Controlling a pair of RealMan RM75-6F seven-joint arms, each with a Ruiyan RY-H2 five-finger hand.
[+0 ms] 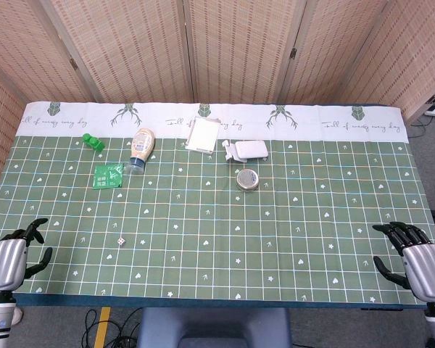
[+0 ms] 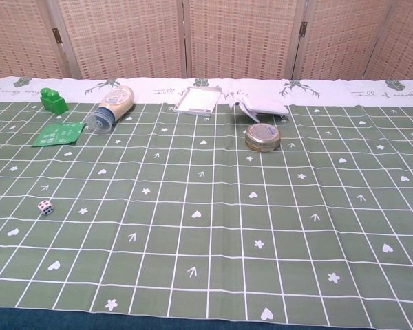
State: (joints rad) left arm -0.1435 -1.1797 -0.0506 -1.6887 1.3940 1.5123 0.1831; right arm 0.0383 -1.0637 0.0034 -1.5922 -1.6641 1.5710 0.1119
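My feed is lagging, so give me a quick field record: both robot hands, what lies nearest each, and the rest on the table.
left robot hand: near left table edge, fingers apart, holds nothing
right robot hand: near right table edge, fingers apart, holds nothing
nearest left: die
nearest right: tin, still far off
far left: green block, green packet
bottle: lying on its side
far middle: white tray, white stapler-like item

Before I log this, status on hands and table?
Left hand open, right hand open, both at near edge. Dice nearest left hand, untouched. Nothing between.
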